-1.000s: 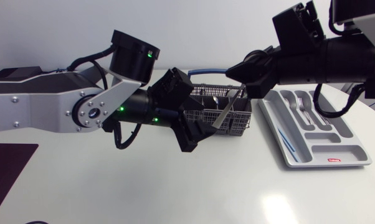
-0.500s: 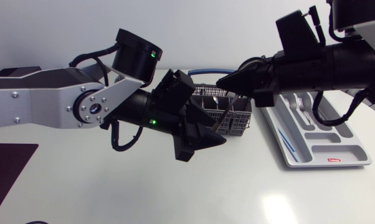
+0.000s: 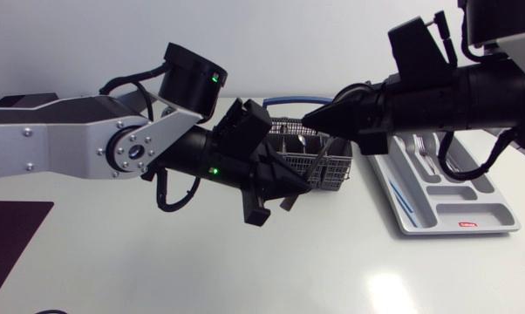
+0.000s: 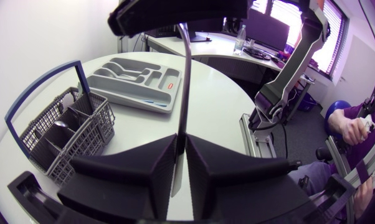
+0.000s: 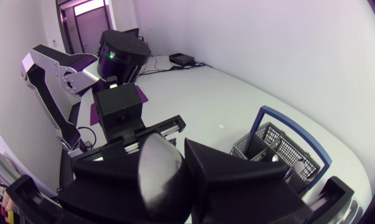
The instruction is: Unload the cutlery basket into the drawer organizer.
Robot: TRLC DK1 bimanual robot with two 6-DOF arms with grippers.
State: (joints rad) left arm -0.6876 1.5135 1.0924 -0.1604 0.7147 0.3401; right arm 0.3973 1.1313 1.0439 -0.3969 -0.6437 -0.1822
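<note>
Currently logged, biggest item first. White table, with a dark purple mat at its near left corner.

Left arm comes in from the left and right arm from the right. They meet above the middle of the table, over the cutlery basket.

Drawer organizer: grey tray lying flat on the right side of the table, partly under my right arm. Forks lie in one of its long compartments. A thin blue-marked piece lies in the long compartment nearest the basket; I cannot tell what it is.

Cutlery basket: grey wire, blue handle upright. It stands just left of the organizer, apart from it. In the left wrist view, the basket has at least one piece in a compartment.

Left gripper is tilted down in front of the basket. In its own view, the fingers are clamped on a spoon by the handle, from both sides.

Right gripper is just above and behind the left one, pointing toward it. In the right wrist view, the spoon's bowl fills the gap between the fingers, which pinch it from two sides.

Spoon is off the table, slanted, and spans between the two grippers in front of the basket. Its handle end sticks out below the left gripper.
</note>
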